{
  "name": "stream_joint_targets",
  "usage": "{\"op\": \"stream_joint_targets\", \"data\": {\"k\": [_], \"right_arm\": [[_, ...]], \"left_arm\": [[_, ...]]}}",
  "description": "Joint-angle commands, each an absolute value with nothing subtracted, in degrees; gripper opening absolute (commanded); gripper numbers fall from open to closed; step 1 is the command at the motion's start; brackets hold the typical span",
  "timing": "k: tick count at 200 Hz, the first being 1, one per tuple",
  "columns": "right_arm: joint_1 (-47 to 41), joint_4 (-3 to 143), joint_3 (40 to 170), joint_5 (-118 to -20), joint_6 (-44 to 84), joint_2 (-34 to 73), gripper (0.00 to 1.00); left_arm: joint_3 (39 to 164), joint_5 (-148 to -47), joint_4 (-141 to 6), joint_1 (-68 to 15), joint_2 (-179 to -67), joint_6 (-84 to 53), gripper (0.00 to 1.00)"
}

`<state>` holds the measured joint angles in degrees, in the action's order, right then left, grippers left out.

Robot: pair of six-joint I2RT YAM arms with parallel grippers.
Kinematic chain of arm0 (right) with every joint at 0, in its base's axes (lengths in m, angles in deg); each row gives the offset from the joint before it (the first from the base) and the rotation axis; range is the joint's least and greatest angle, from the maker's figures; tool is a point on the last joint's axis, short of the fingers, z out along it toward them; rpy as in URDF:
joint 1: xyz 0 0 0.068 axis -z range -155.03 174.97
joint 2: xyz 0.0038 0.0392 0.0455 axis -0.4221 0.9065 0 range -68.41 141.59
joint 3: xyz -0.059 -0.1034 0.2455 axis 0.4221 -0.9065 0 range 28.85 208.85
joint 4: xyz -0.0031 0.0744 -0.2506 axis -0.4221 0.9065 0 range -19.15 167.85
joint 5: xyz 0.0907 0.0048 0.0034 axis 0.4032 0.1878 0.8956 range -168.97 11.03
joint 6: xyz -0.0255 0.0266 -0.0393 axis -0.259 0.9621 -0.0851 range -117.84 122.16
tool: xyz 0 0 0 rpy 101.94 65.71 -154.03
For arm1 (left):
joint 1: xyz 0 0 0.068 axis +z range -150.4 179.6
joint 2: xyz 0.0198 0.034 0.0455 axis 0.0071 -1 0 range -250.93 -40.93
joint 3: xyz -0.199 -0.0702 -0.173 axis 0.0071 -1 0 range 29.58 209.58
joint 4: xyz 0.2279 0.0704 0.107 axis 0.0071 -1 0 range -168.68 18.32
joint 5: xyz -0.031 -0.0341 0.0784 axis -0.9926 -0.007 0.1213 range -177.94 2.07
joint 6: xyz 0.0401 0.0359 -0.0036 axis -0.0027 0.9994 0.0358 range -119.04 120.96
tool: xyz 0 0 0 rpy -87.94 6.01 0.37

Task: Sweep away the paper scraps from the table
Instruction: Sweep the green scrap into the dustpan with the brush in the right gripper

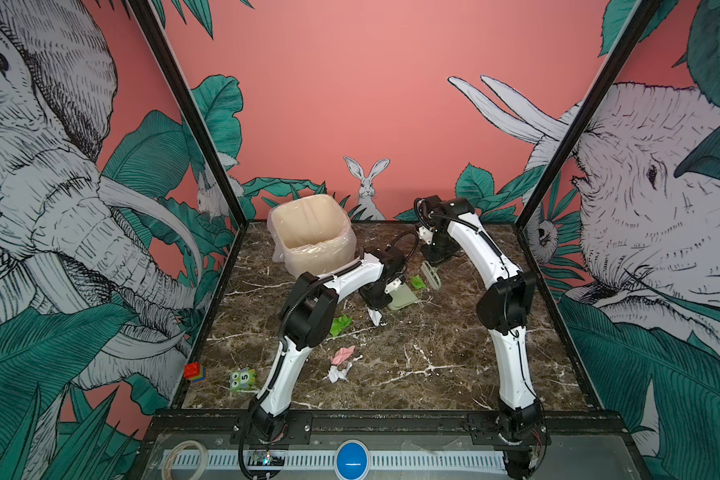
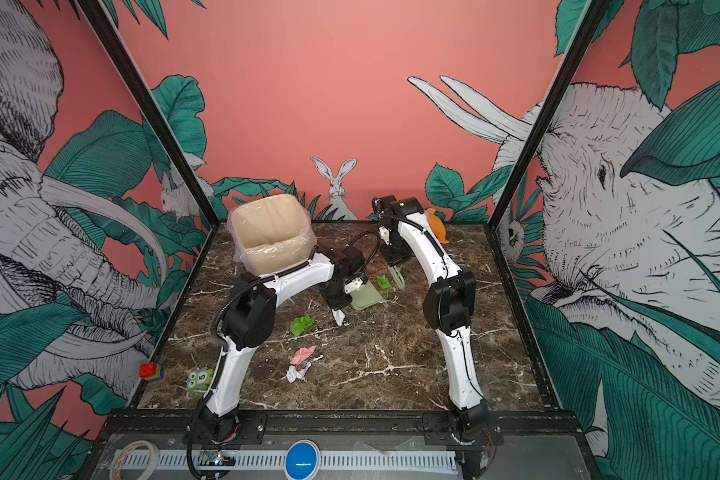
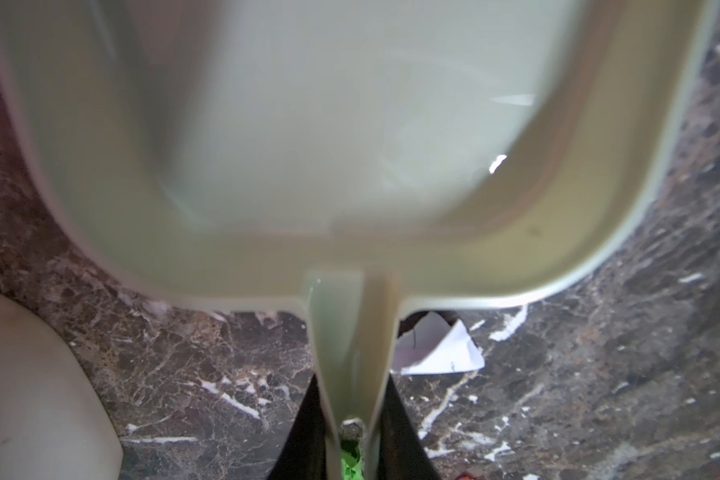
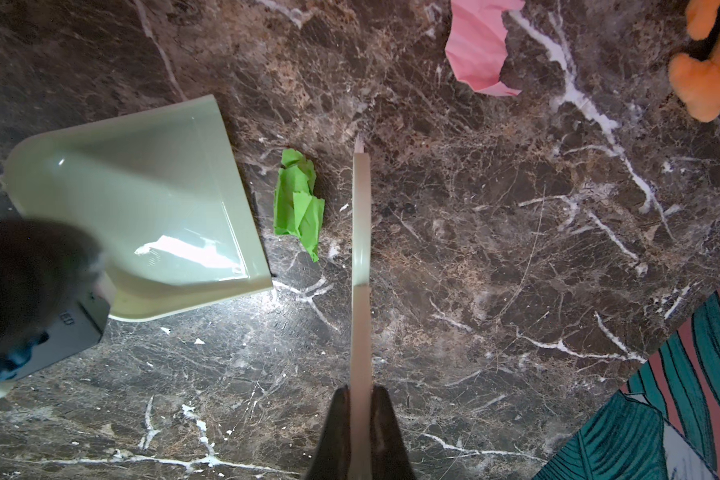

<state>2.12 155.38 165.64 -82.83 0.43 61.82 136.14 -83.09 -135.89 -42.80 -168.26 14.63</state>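
Right claw (image 4: 360, 392) is clamped on the flat brush (image 4: 361, 216), its long edge roughly parallel to the mouth of the dustpan (image 4: 142, 199), which the left claw (image 3: 353, 399) grips by the handle. One green scrap (image 4: 300, 203) lies on the bench (image 4: 495, 257) between brush and pan mouth, just beside both; a short sideways push should carry it in. Other paper scraps (image 1: 344, 355) lie about the bench, mostly toward the front.
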Motion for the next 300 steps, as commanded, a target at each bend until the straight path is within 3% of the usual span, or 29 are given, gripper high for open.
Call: {"op": "stream_joint_targets", "data": {"k": [1,142,231,300], "right_arm": [[1.82,156.98,167.36,-82.50,0.41,63.07,0.00],[-1.25,157.11,165.90,-77.86,0.29,62.00,0.00],[-3.72,150.57,155.29,-62.77,2.16,51.95,0.00],[-2.16,149.88,149.89,-68.95,2.16,47.07,0.00]], "left_arm": [[138.33,-84.54,-139.30,-42.33,-168.64,15.79,0.12],[143.22,-84.16,-142.88,-41.89,-172.00,16.89,0.13],[142.76,-83.93,-142.96,-41.80,-172.22,16.78,0.13],[141.88,-83.46,-141.88,-41.71,-170.80,16.43,0.13]]}}
